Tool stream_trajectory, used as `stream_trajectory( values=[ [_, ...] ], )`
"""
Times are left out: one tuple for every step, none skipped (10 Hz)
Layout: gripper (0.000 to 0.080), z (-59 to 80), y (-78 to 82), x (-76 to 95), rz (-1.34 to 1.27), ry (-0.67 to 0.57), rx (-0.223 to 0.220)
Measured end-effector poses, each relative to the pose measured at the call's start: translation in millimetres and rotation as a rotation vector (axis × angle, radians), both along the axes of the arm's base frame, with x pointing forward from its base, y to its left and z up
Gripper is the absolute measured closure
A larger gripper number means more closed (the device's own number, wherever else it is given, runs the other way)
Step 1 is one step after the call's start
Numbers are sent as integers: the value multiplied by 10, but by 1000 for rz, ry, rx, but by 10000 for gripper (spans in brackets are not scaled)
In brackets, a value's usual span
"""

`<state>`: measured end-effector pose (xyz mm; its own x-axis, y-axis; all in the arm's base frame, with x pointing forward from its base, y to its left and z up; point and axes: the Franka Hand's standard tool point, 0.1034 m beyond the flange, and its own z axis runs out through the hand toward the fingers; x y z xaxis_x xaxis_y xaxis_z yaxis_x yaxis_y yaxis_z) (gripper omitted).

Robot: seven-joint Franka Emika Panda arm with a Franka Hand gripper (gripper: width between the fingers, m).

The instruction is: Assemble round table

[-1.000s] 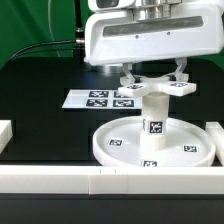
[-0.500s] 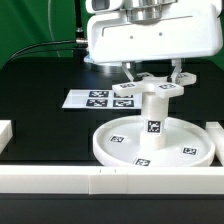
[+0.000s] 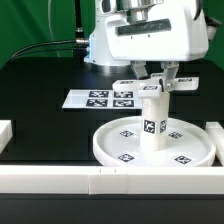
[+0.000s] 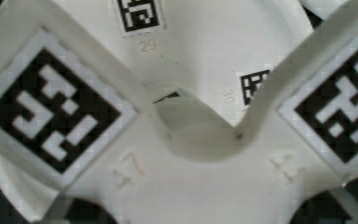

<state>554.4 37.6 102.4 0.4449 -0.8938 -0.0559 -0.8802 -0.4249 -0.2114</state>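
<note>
From where I stand, the tool (image 3: 156,76) hangs low over the disc. Its two fingers are closed in on the small cross-shaped piece (image 3: 150,88), which sits level on top of the short post (image 3: 152,125). The post stands upright at the centre of the large rimmed disc (image 3: 104,148) on the black counter (image 3: 40,115). In the wrist view the cross-shaped piece (image 4: 176,140) fills almost everything. The marker board (image 3: 92,98) lies flat behind the disc.

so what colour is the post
The post is white, with a black-and-white square tag on its side; clearest in the exterior view.
</note>
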Motion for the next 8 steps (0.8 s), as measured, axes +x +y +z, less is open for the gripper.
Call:
stream_trajectory(
  values=[
    [351,-2,-6,-1,-23,3,7],
    [351,-4,2,-3,-11,1,6],
    [209,9,17,-10,16,11,6],
    [168,84,44,8,53,23,13],
    [168,176,67,19,79,27,18],
    [153,237,77,36,87,21,20],
    [151,194,76,21,99,24,18],
    [151,189,78,19,117,22,16]
  ],
)
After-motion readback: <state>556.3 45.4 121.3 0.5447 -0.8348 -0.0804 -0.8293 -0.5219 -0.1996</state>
